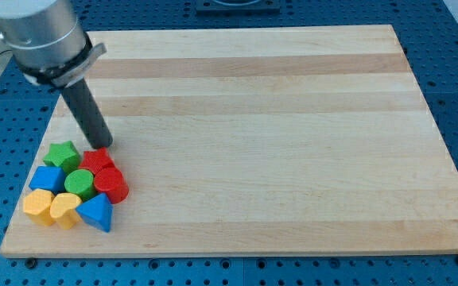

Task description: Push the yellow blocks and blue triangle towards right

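Note:
A cluster of blocks sits at the view's bottom left of the wooden board. The yellow hexagon and the yellow heart-shaped block lie side by side at the cluster's bottom. The blue triangle is just right of them. My tip rests on the board just above the cluster, touching or nearly touching the red star.
A green star, a blue cube, a green cylinder and a red cylinder fill out the cluster. The board's left edge runs close beside the blocks.

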You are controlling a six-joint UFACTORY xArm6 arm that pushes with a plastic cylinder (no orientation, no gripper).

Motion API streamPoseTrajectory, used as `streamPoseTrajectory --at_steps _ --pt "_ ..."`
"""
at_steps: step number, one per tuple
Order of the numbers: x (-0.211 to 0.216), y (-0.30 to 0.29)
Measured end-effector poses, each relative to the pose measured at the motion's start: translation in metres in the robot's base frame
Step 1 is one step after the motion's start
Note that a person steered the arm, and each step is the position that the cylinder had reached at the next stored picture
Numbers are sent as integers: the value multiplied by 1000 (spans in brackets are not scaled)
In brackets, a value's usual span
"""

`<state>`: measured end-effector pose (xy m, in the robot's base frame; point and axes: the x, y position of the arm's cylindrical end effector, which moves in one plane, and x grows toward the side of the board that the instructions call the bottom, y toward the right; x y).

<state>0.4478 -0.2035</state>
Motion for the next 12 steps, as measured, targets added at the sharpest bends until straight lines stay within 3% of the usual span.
streamPoseTrajectory --at_steps 1,2,3,4,5,7,8,9,10,11,12 --pt "-8 62" --pt "28 129" --pt "93 176" --pt "162 170" --pt "171 160" --pt "171 148" --pt "171 80" --pt "170 -46" --pt "165 -101" --pt "141 -98" --pt "117 -55"
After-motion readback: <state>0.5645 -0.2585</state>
